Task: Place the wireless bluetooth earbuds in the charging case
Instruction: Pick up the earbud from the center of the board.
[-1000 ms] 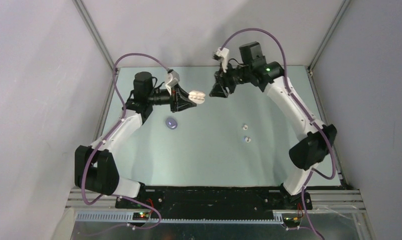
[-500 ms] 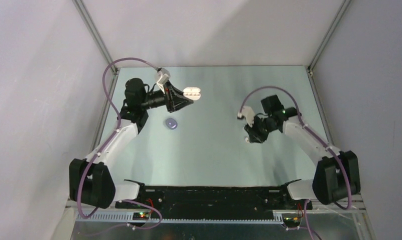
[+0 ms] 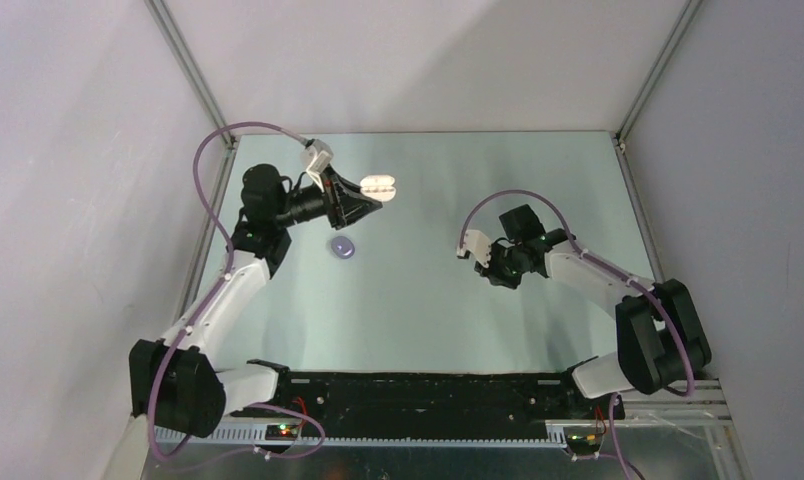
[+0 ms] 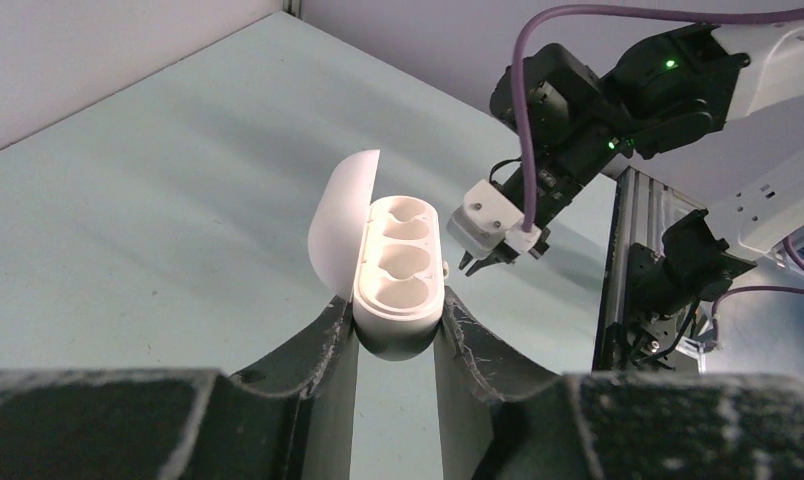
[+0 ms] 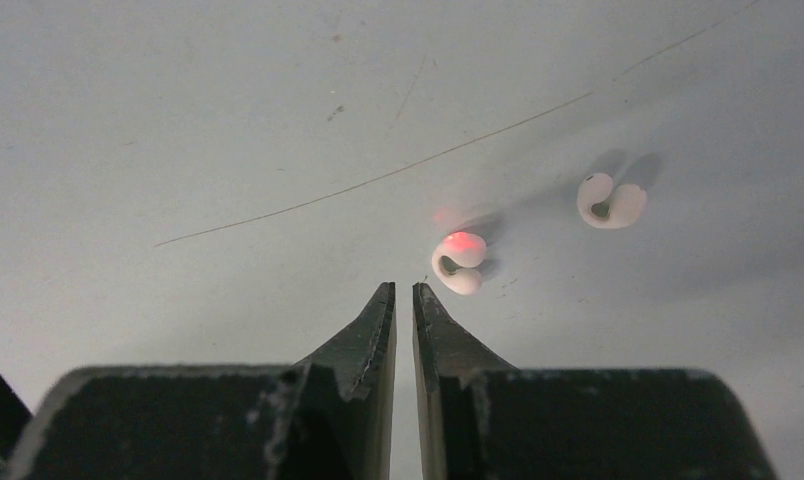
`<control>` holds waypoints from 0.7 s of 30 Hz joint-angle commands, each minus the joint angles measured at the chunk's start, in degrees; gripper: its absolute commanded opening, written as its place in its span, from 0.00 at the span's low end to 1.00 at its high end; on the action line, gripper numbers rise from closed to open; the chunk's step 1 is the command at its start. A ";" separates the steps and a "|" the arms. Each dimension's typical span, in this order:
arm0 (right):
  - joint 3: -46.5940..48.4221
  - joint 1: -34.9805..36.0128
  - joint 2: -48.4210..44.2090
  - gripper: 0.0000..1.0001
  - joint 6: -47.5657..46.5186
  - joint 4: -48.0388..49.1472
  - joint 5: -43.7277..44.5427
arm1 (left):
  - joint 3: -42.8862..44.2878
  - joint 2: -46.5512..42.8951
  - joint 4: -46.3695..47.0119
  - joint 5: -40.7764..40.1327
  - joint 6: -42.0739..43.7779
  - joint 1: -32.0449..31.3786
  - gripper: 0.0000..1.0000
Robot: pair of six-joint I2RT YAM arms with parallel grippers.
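Observation:
My left gripper (image 3: pixel 376 190) is shut on the charging case (image 3: pixel 380 186) and holds it in the air over the back left of the table. In the left wrist view the case (image 4: pixel 398 285) sits between the fingers with its lid (image 4: pixel 340 225) open and both wells empty. My right gripper (image 5: pixel 402 292) is low over the table, empty, its jaws almost together with only a thin slit. Two white earbuds lie just beyond its tips: one (image 5: pixel 460 262) with a red glow on it, one (image 5: pixel 610 200) farther right. In the top view the right gripper (image 3: pixel 500 274) hides them.
A round lilac disc (image 3: pixel 343 246) lies on the table below the left gripper. The right gripper (image 4: pixel 475 262) also shows in the left wrist view, beyond the case. Walls enclose the table at the back and on both sides.
The right arm has swung from the back of the table down and forward to the earbuds. The left arm has drawn slightly back and left with the case.

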 commanded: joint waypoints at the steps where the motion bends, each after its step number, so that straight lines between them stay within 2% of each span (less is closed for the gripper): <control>1: 2.42 -0.62 4.04 0.14 1.95 2.29 2.55 | -0.91 -2.30 0.19 -0.96 1.18 0.29 0.00; 10: 5.61 -1.45 8.26 0.14 2.38 -0.49 1.26 | -2.12 -3.09 -0.03 -1.39 1.66 0.23 0.00; 16: 6.07 -1.27 9.59 0.21 2.72 -0.17 0.98 | -2.18 -3.04 -0.18 -1.65 1.93 0.28 0.00; 21: 6.71 -1.11 11.01 0.22 2.28 -0.82 0.88 | -2.12 -2.97 -0.74 -1.65 2.60 0.28 0.00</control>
